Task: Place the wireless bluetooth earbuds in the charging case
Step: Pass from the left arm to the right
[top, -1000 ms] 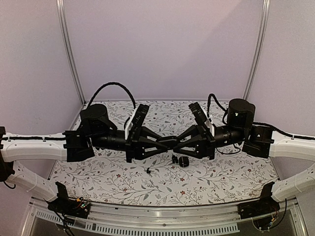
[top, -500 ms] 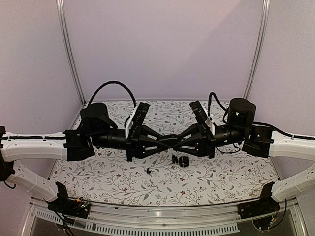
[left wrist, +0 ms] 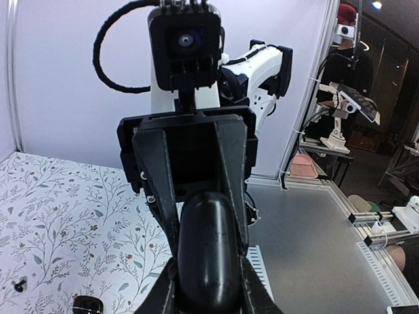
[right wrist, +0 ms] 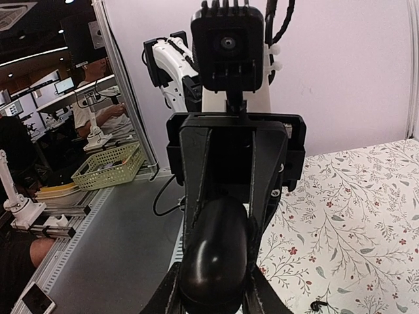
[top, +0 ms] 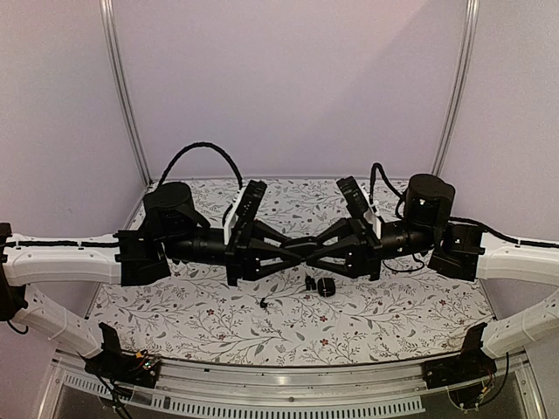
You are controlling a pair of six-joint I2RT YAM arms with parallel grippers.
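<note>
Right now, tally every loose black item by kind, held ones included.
charging case, clamped between left gripper and right gripper: 1
rounded black piece on the table, kind unclear: 1
earbuds on the table: 2, the second blurred beside the rounded piece
Total: 4

The left gripper clamps the near end of a black charging case. The right gripper faces it, fingers along the case's sides. An earbud lies on the floral table.
</note>
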